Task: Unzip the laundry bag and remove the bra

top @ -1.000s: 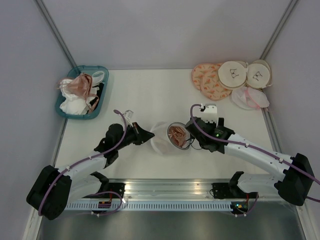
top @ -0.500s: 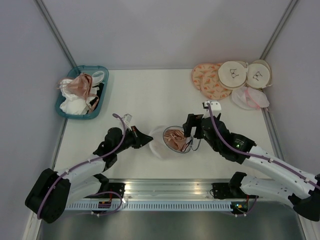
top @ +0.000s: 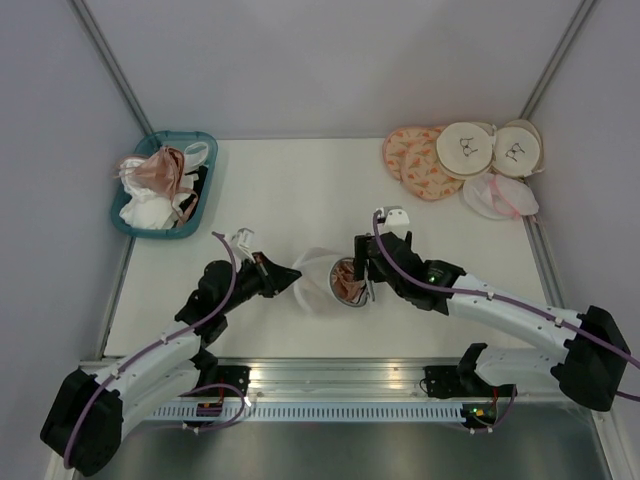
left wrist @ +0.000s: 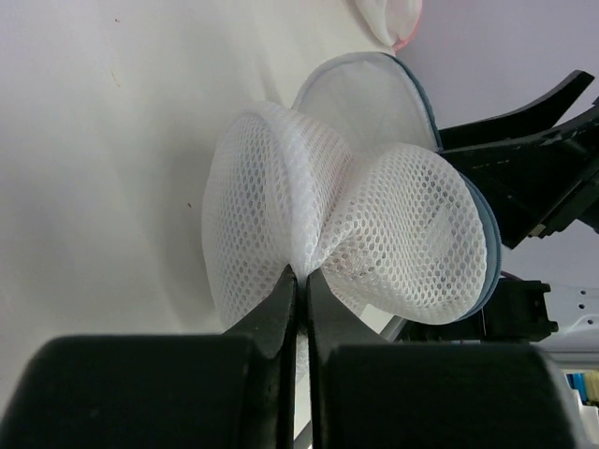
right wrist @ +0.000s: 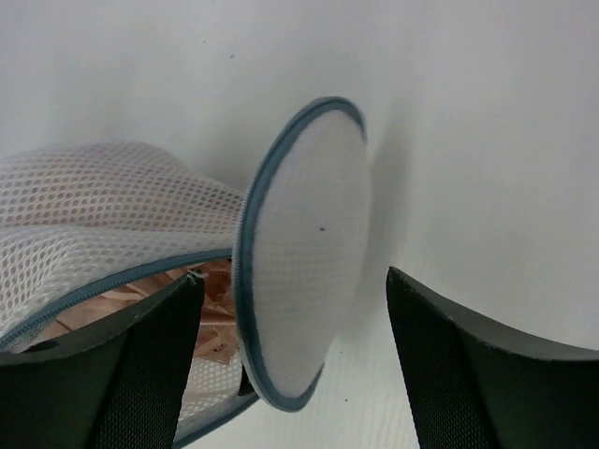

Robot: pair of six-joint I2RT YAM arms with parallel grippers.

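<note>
Laundry bag [top: 318, 280] lies on its side on the counter [top: 300, 190] near the front edge, between the two arms, with its mouth toward the right arm. The zip is undone, the round lid [right wrist: 304, 243] stands open off the blue-grey rim, and the peach bra [top: 347, 280] shows inside. Left tool [left wrist: 301, 276] is pinched together on a fold of white mesh at the bag's closed end, bunching it into a waist; right tool [right wrist: 290, 273] sits at the mouth, fingers [right wrist: 468, 365] spread apart, lid between them and not clamped.
</note>
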